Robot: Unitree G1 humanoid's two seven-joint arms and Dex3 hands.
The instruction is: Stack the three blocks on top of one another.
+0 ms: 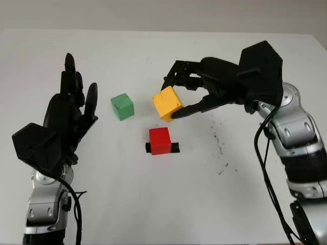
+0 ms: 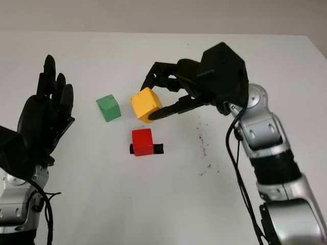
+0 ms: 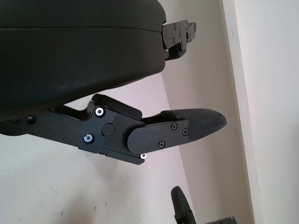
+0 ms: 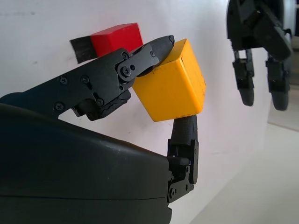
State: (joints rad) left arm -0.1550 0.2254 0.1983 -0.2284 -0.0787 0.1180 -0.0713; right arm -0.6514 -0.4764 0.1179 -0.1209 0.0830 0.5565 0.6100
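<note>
Three fingers of right hand (image 1: 186, 97) pinch yellow block (image 1: 167, 103), lifted, tilted, mid-table, likely bound for red block (image 1: 160, 140) just nearer front edge. Green block (image 1: 122, 106) beside. Left hand (image 1: 69, 115) open, toward left edge.

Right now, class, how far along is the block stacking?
Nothing is stacked yet. The right hand holds the yellow block lifted beside the red block, which sits on black tape. The green block stands alone; the left hand is open. Both placements remain.
</note>
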